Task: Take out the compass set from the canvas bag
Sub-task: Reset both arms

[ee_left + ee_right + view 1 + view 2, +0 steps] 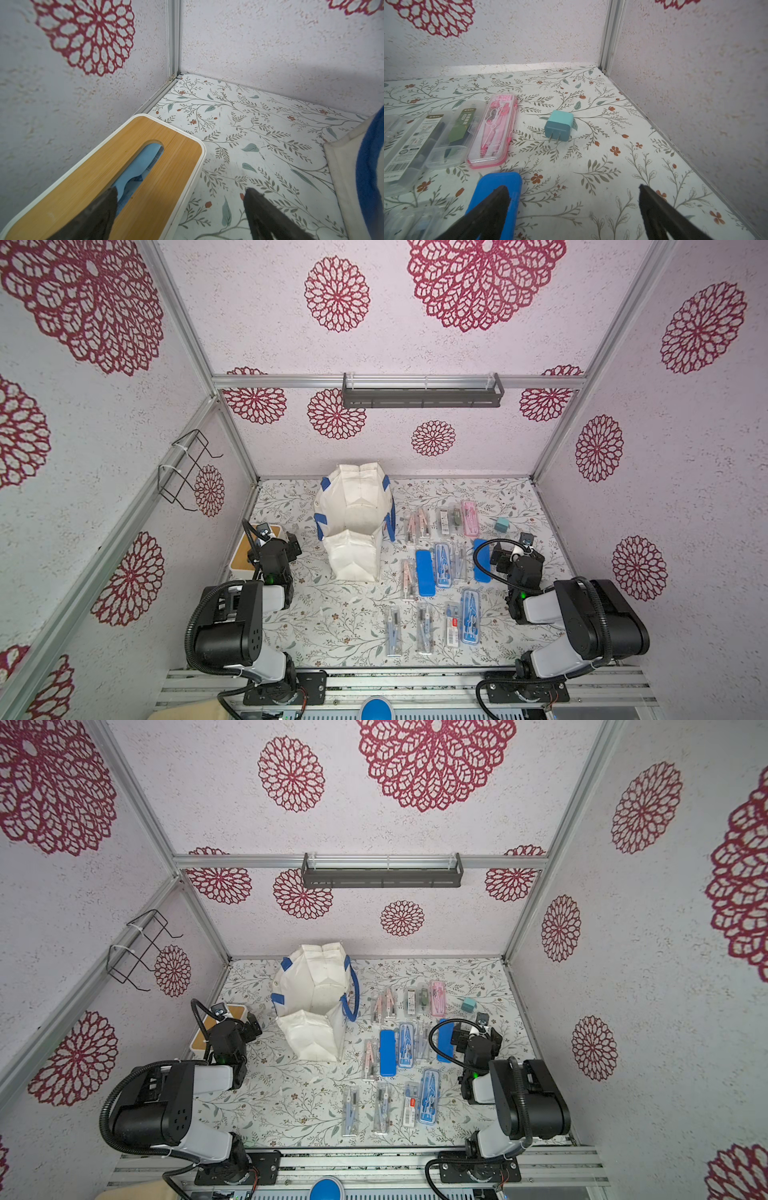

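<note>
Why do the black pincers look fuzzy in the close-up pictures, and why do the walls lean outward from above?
Left wrist view: the left gripper sits too near the lens, so it blurs. Right wrist view: the right gripper is soft, yet the teal plug looks sharp. Both top views: a wide lens likely makes the frame posts splay outward.

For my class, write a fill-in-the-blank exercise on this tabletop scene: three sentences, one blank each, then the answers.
1. The canvas bag has strap handles coloured ____.
2. The left gripper and the right gripper both stand ____, holding nothing.
3. The compass case nearest the teal plug adapter is ____.

Missing words: blue; open; pink.
</note>
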Controlling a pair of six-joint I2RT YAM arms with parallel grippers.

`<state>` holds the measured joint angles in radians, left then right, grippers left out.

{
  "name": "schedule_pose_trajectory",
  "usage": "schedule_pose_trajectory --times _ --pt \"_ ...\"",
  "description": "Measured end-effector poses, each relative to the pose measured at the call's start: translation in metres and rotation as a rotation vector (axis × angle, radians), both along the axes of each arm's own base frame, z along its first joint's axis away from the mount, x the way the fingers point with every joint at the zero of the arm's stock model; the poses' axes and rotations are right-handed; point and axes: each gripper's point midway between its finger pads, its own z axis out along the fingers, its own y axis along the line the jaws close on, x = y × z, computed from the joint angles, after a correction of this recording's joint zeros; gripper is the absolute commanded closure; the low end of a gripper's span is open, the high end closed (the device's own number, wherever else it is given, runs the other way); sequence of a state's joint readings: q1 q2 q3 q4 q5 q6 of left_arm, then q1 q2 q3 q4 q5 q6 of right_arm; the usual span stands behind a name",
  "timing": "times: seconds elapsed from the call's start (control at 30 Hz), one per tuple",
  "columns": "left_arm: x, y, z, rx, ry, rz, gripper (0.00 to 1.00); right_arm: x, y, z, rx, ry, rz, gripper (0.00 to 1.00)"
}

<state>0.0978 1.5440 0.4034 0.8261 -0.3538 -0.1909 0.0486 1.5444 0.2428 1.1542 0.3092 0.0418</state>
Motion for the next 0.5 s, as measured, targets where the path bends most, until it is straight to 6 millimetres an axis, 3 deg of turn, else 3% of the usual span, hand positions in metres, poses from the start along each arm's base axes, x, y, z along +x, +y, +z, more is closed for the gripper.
schedule_pose_trajectory --times 0.5 --pt "0.0055 0.0008 0.0071 0.002 -0.016 0.000 0.03 0.0014 0.0002 -0.0006 0.007 0.003 0.012 0.01"
